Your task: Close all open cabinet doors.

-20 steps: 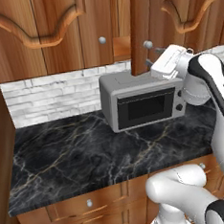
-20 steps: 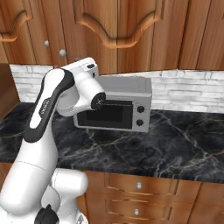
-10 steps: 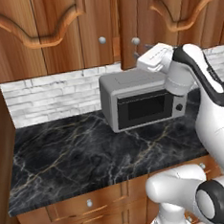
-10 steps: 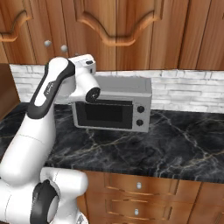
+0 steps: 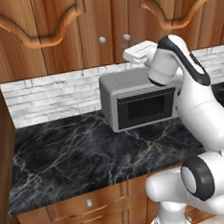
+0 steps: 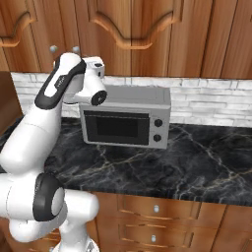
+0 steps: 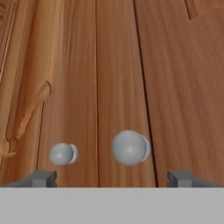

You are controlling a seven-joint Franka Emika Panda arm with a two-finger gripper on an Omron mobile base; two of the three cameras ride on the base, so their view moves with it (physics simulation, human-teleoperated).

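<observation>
Swung shut since a second ago, the cabinet doors (image 5: 78, 35) now sit flush above the microwave (image 5: 139, 104), with the end effector (image 7: 113, 177) wide open just before their unlabelled knobs (image 7: 129, 147).

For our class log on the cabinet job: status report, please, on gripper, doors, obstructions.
Gripper open, holding nothing, up at the knobs. Cabinet doors look flush, both shut. Microwave sits below the hand; nothing between fingers and doors.

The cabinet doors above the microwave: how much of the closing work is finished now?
Done, it seems: both cabinet doors sit flush, knobs side by side. In hand: the open gripper hovers before the knobs, holding nothing. Left: apparently nothing here; no open door shows in these views.
</observation>
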